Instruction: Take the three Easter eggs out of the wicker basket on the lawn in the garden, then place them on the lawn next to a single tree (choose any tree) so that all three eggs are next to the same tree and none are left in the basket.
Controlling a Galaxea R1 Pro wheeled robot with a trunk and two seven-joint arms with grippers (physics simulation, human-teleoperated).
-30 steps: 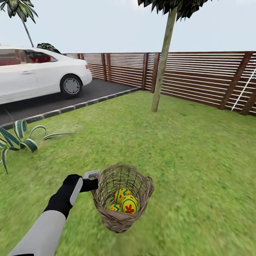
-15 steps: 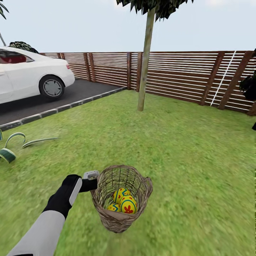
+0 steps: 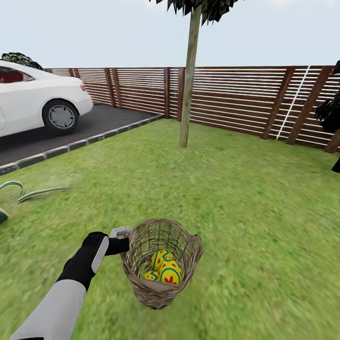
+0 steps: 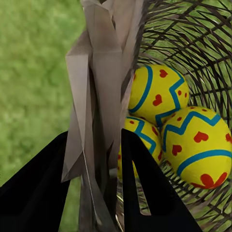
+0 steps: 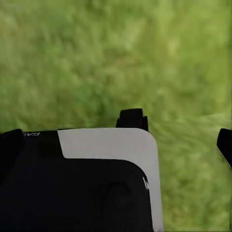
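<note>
woven twig basket — glossy eggs

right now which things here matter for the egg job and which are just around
Job: three Easter eggs in the wicker basket, its rim clamped by the left gripper; lawn; tree.
Just around: white car, fence, driveway, striped plant.
</note>
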